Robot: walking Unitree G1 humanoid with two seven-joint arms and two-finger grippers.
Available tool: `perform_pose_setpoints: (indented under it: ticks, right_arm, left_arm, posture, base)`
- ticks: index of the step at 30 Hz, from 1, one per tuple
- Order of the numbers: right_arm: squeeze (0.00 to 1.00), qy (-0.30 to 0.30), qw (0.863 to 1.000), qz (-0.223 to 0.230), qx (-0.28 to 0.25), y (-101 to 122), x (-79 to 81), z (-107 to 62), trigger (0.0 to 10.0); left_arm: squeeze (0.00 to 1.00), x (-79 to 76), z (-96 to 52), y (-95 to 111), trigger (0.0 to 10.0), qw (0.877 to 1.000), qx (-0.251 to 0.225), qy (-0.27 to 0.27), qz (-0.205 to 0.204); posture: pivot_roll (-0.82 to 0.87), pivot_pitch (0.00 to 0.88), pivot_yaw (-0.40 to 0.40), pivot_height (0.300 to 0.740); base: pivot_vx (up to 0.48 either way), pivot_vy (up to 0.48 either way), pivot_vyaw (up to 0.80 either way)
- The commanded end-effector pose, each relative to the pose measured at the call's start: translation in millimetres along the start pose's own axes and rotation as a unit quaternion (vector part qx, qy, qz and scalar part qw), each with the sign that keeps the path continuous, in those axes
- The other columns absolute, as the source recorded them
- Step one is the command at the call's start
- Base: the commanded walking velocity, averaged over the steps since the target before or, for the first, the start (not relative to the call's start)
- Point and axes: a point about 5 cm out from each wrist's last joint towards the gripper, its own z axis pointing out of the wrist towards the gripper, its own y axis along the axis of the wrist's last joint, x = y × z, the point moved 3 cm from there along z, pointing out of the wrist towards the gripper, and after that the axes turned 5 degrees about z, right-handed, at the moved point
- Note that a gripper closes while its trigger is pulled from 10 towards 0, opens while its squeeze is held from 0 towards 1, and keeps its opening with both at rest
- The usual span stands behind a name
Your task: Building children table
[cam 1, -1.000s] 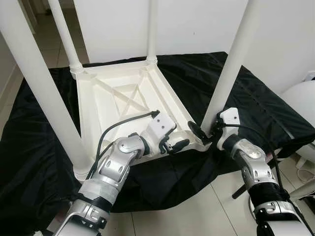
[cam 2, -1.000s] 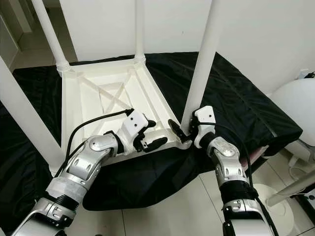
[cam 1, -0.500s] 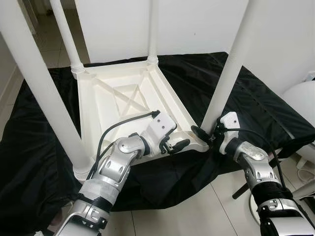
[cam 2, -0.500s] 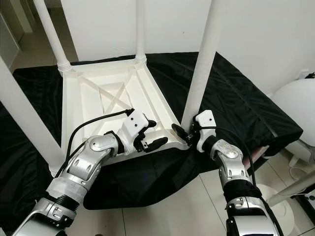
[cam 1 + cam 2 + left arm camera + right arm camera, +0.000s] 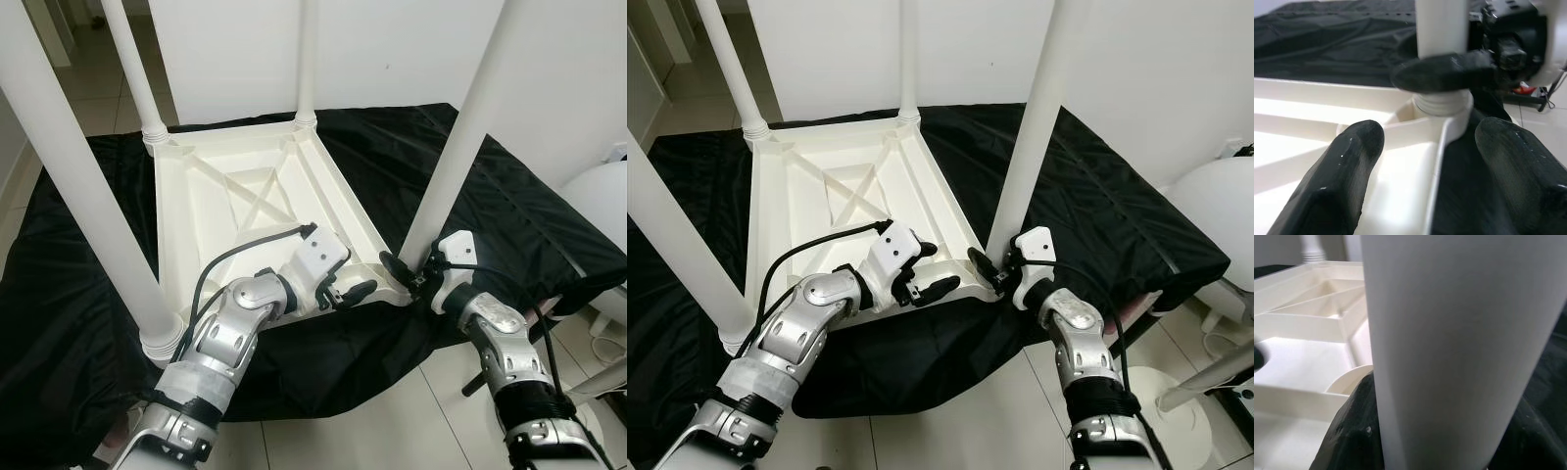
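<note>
A white children's table lies upside down on a black cloth, its legs pointing up. My right gripper is at the base of the near right leg. In the right wrist view the leg sits tight between both fingers, so the gripper is shut on it. My left gripper is open at the table's near rim, just left of that corner. In the left wrist view its fingers straddle the rim, facing the leg socket.
Three more white legs stand up: near left, far left and far middle. The cloth hangs over a low platform onto the tiled floor. A white rounded object sits at the right. A white wall is behind.
My right forearm has dropped a little lower and nearer to me while its gripper stays at the leg's base. The left gripper has not moved on the rim.
</note>
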Motion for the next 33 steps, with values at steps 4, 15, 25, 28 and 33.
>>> perform_pose_setpoints:
  ticks: [4,15,25,28,33]
  right_arm:
    - [0.0,-0.101,0.993,0.055,0.026,-9,-1.9,-1.1,10.0]
    - [0.0,-0.316,0.945,0.078,0.011,-18,18.7,-18.9,10.0]
    - [0.49,-0.315,0.945,0.084,0.019,-15,27.2,-23.8,10.0]
    - [1.0,-0.303,0.949,0.087,0.005,-10,29.5,-23.9,10.0]
    - [1.0,-0.268,0.958,0.104,-0.021,-2,33.1,-25.7,10.0]
  left_arm:
    - [0.0,1.8,-2.7,0,10.0,1.0,0.007,0.021,0.004]
    - [0.0,-1.2,-9.5,-3,10.0,0.999,0.009,0.033,-0.009]
    - [0.0,-0.5,-13.5,-2,10.0,0.999,0.009,0.042,-0.014]
    - [0.0,-0.9,-14.3,-3,10.0,0.999,0.01,0.043,-0.015]
    - [0.0,-2.5,-15.2,-3,10.0,0.999,0.01,0.043,-0.018]
  posture:
    - [-0.05,0.0,-0.005,0.74]
    - [-0.04,0.0,-0.028,0.74]
    - [-0.04,0.0,-0.033,0.74]
    - [-0.04,0.0,-0.033,0.74]
    - [-0.05,0.0,-0.036,0.74]
  base:
    - [0.0,0.0,0.0]
    - [0.0,0.0,0.0]
    - [0.0,0.0,0.0]
    - [0.0,0.0,0.0]
    - [0.0,0.0,0.0]
